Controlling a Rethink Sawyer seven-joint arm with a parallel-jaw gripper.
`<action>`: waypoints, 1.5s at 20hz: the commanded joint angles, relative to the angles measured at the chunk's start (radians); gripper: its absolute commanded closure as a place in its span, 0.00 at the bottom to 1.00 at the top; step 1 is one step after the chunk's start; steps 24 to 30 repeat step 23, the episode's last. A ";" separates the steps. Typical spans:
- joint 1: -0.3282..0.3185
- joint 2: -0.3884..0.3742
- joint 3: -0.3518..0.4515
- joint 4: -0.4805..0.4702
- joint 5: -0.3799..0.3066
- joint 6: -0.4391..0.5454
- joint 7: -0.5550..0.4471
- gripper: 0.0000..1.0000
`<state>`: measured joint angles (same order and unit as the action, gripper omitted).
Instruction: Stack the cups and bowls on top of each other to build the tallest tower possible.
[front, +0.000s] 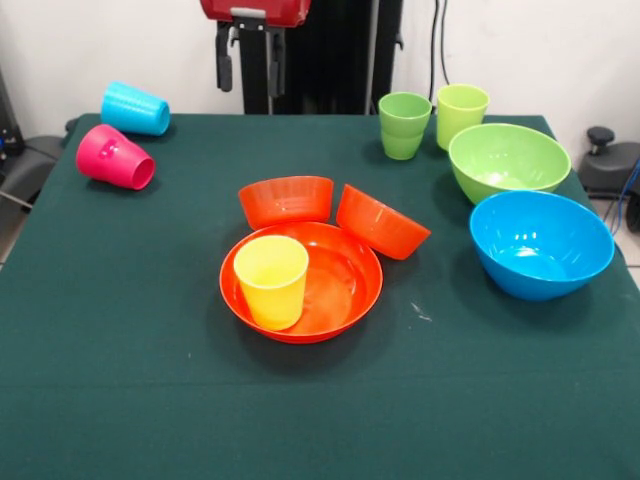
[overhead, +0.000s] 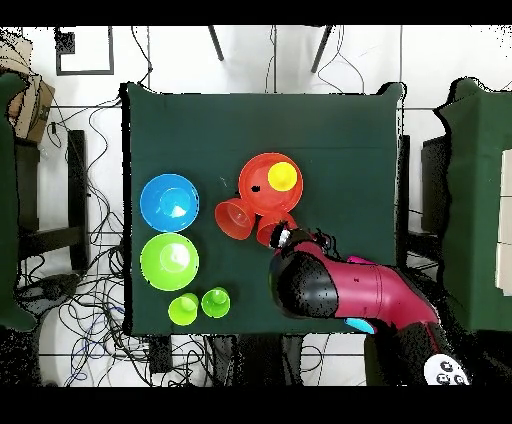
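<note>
Tower status: yellow cup (front: 271, 281) seated in wide orange bowl (front: 345, 290) only; remaining cups and bowls unstacked; end effector (front: 250, 55) open and empty.

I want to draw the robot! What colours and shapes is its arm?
From above, the arm is chunky and rounded, dark pinkish red with a black bulge at one end. From the front, only a red housing shows, with black parts hanging under it.

Yellow cup (front: 270, 280) in orange bowl (front: 340, 290); dark green tablecloth (front: 120, 380), apparently plain.
</note>
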<state>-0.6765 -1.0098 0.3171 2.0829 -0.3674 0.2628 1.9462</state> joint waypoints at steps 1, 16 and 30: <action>0.030 0.014 0.046 0.044 -0.077 0.052 -0.040 0.00; 0.028 0.014 0.014 0.057 -0.074 0.032 -0.006 0.00; 0.060 0.023 -0.027 0.033 -0.079 0.033 0.022 0.00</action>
